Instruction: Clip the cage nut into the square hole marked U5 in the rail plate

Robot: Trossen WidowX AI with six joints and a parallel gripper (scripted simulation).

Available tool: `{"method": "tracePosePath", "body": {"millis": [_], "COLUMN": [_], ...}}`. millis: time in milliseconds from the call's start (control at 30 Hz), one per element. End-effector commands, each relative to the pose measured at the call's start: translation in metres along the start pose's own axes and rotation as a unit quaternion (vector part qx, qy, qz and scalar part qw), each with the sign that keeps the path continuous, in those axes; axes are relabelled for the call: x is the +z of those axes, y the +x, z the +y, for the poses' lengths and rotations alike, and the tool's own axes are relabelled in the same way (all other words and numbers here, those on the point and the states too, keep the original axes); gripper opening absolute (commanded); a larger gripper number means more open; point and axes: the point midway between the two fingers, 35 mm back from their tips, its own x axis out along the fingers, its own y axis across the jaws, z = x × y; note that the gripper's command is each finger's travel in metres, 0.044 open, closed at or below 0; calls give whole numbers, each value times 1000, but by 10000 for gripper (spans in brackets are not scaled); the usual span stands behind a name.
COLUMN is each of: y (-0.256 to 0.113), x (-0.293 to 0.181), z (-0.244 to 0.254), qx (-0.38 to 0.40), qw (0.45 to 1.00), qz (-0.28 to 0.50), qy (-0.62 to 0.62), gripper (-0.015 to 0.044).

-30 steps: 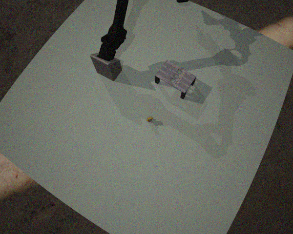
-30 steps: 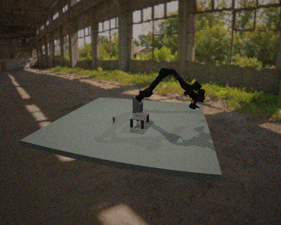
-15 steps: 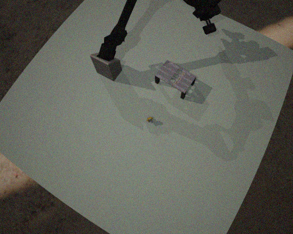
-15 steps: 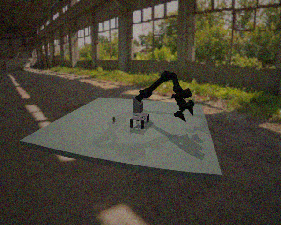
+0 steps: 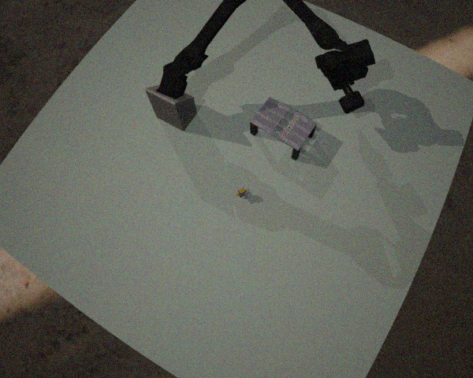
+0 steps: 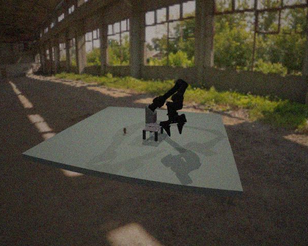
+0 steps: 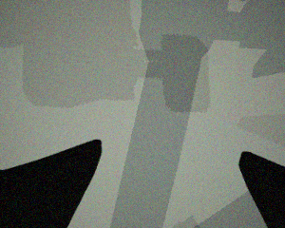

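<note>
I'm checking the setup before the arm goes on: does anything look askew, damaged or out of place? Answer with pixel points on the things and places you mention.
Nothing plainly stands out. The rail plate [image 5: 265,120] [image 6: 149,128] stands on its legs, and the cage nut [image 5: 241,190] [image 6: 124,130] sits apart from it on the table [image 5: 147,244] [image 6: 95,156]. The nut is too small to check for damage.

Top view: the upper arm [image 5: 225,22] is cut off by the picture's upper edge, as is the tabletop's [image 5: 147,252] [image 6: 122,156] far corner; its lower corner is cut off below. Markings on the rail plate [image 5: 283,122] [image 6: 152,128] are too small to read; the wrist view crops both fingers.
</note>
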Motion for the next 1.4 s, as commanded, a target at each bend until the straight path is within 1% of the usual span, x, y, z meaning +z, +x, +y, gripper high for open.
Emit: {"method": "tracePosePath", "body": {"millis": [0,200,400,600,767,833,1033,1367], "y": [-15,-45,-78,-109,-133,-138,-138,-138], "x": [-41,-105,-181,-267,-336,-350,-350,-350], "z": [-59,-123,-167,-186,-182,-179,-179,-179], "qx": [-44,-78,-77,-36,18,30,30,30], "qw": [998,993,986,983,983,983,983,983], "qz": [35,89,142,178,180,177,176,176], "qy": [-14,-31,-37,-34,-33,-33,-33,-33], "gripper": [440,440,440,440,440,440,440,177]}}
